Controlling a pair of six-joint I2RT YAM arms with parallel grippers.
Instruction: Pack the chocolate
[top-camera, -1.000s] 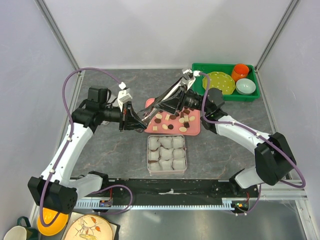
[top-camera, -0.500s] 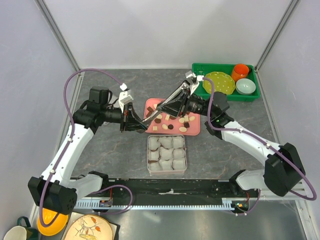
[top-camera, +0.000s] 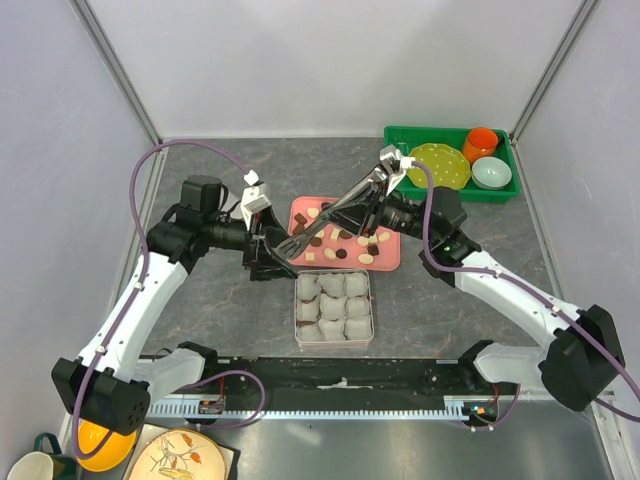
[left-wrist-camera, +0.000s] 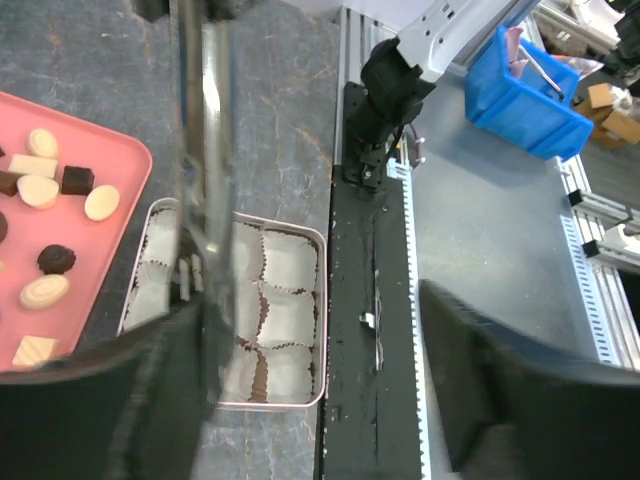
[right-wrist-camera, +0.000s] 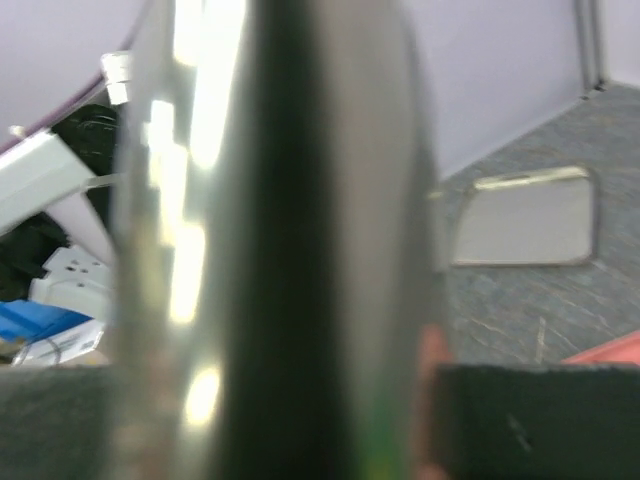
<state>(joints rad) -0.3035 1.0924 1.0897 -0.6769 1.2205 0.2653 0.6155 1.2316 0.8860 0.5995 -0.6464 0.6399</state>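
Grey marbled table (top-camera: 220, 300) from above: right gripper (top-camera: 372, 203) clamped narrow on the metal tongs (top-camera: 325, 218), angled down across the pink tray (top-camera: 392, 262) of loose chocolate (top-camera: 341, 254), left gripper (top-camera: 272, 255) spread wide at the tips and holding nothing, presumably to leave the tool to one claw. Over to the left wrist: jaws wide either side of the shiny blade, paper cups (left-wrist-camera: 288, 270) in the tin (left-wrist-camera: 324, 310) right below, ready for filling, contents hard to tell. Right wrist now: nothing but blurred steel up close between dark pads (right-wrist-camera: 520, 425), squeezed as if to pinch a piece.
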